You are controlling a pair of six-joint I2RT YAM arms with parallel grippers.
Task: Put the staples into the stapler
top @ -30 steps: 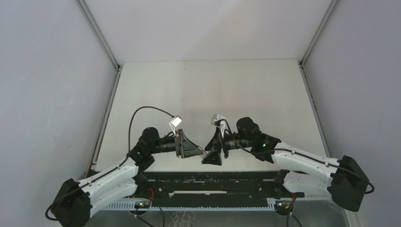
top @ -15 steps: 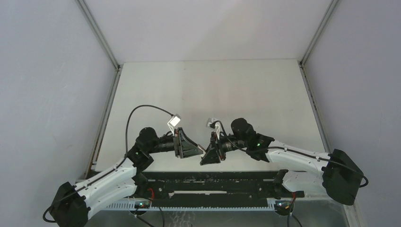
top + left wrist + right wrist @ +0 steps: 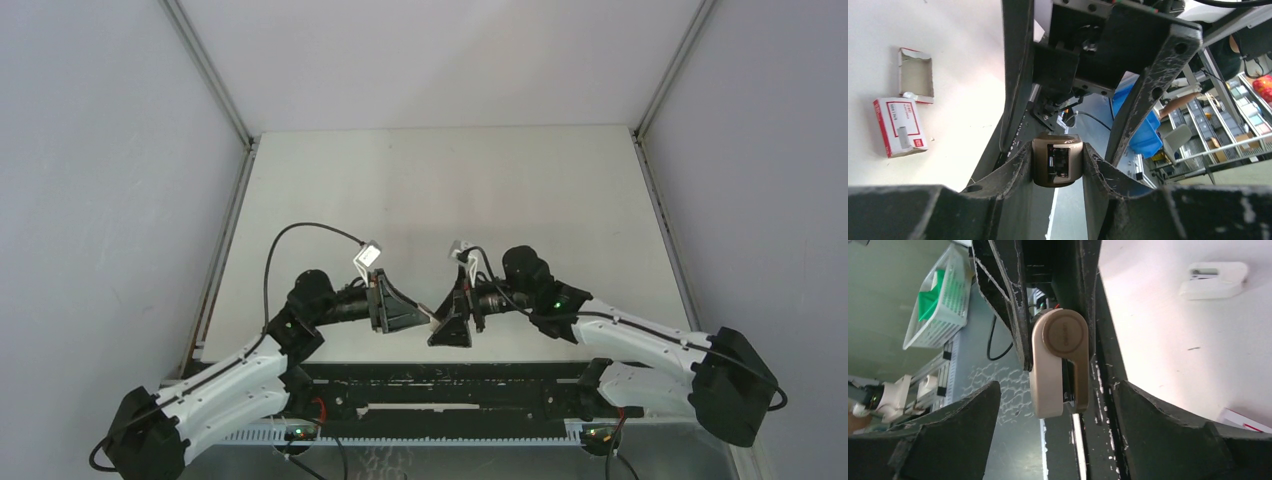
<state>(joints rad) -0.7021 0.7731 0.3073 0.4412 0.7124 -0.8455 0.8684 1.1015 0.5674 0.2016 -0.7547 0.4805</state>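
My left gripper (image 3: 1057, 156) is shut on the stapler (image 3: 1057, 166), a small beige-white plastic body with a dark inner arm, held in the air over the table's near edge. In the right wrist view the stapler (image 3: 1058, 362) hangs between my right gripper's (image 3: 1055, 392) wide-open fingers without touching them. In the top view the two grippers meet tip to tip, left (image 3: 415, 318) and right (image 3: 450, 328). I cannot make out the strip of staples in any view.
A red-and-white staple box (image 3: 899, 126) and its open tan tray (image 3: 915, 75) lie on the white table (image 3: 958, 60) near the front edge. A small white plastic piece with a dark slot (image 3: 1215, 280) lies further out. The black front rail (image 3: 450, 385) runs just below the grippers.
My right arm shifted a little left and then back right, its wrist turning slightly. My left gripper has kept the stapler in nearly the same place.
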